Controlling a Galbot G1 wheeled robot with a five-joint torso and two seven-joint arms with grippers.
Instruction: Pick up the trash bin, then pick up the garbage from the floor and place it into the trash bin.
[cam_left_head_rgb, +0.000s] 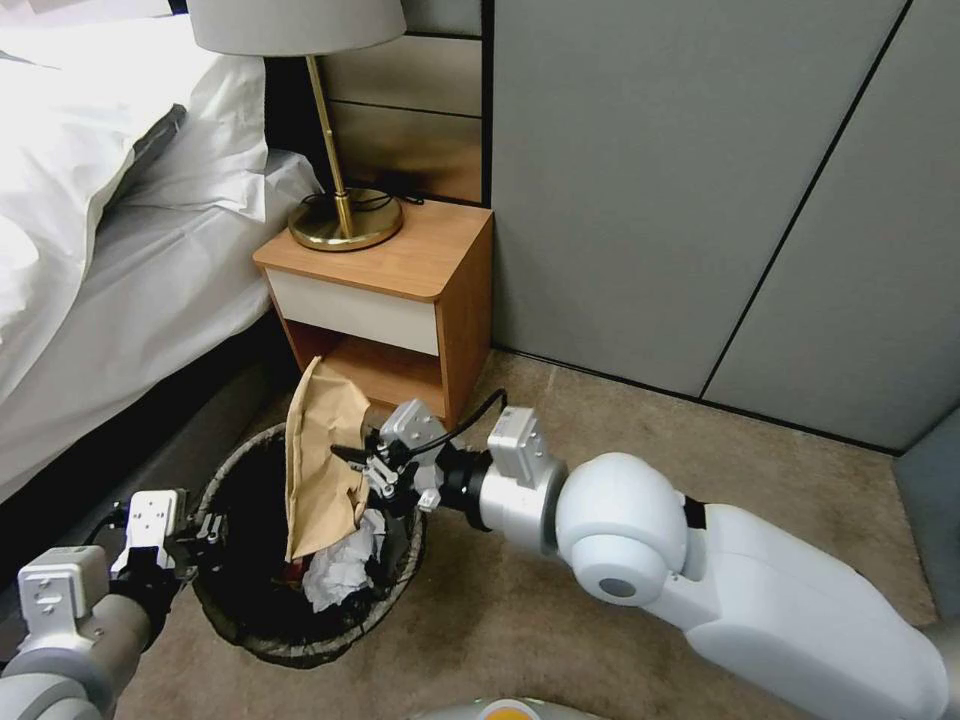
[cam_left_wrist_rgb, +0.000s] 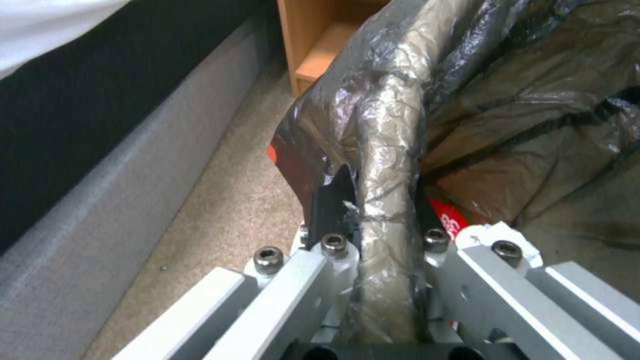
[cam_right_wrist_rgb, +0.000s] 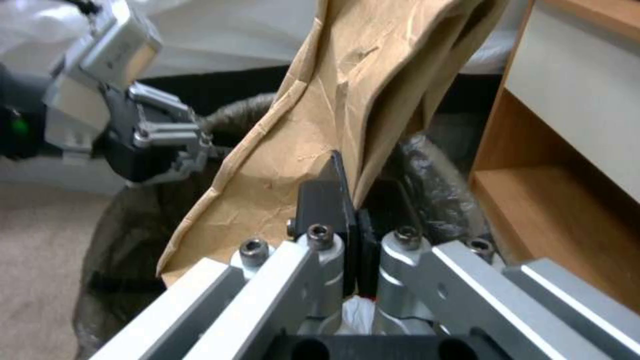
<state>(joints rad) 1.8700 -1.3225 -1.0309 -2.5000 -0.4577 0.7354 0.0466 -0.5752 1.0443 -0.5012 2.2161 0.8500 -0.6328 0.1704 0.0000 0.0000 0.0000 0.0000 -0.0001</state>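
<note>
paper bag held over the bin

the trash bin (cam_left_head_rgb: 250, 610) sits on the carpet (cam_left_head_rgb: 560, 620) between the bed (cam_left_head_rgb: 110, 300) and the wooden nightstand (cam_left_head_rgb: 400, 290), its dark liner folded over the rim. the left pincer (cam_left_head_rgb: 205, 535) is clamped on the bin's near-left rim, the liner-wrapped edge pinched between its closed fingers (cam_left_wrist_rgb: 337, 200). the right pincer (cam_left_head_rgb: 372, 470) reaches in from the right, above the bin's far side, fingers (cam_right_wrist_rgb: 327, 200) closed tight on an edge of the tan paper bag (cam_left_head_rgb: 322, 450). the bag stands upright, its lower end down inside the bin and its top leaning toward the nightstand's open shelf. a white tissue wad (cam_left_head_rgb: 342, 572) and a bit of red wrapper (cam_left_wrist_rgb: 448, 220) lie inside the bin beside the bag.
</note>
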